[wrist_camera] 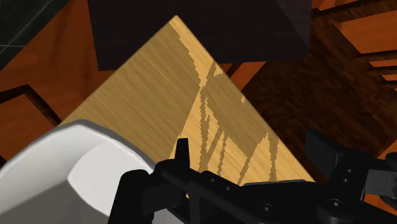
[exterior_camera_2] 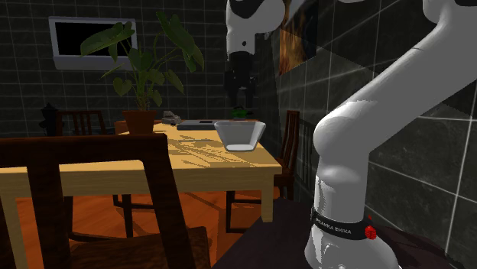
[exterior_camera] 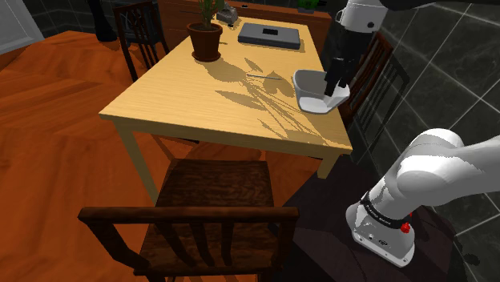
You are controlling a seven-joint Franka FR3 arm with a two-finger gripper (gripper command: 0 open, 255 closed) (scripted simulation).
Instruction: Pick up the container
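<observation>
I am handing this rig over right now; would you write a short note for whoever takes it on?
Tool: open, with only bare table between its fingers; it hangs close beside the white container's rim.
Container: upright on the wooden table, near the table's edge at the shoulder view's right. It is not held.
Done: the tool is next to the container; nothing gripped or lifted yet.
Left: probably shift so one container wall sits between the fingers, shut, then lift.
</observation>
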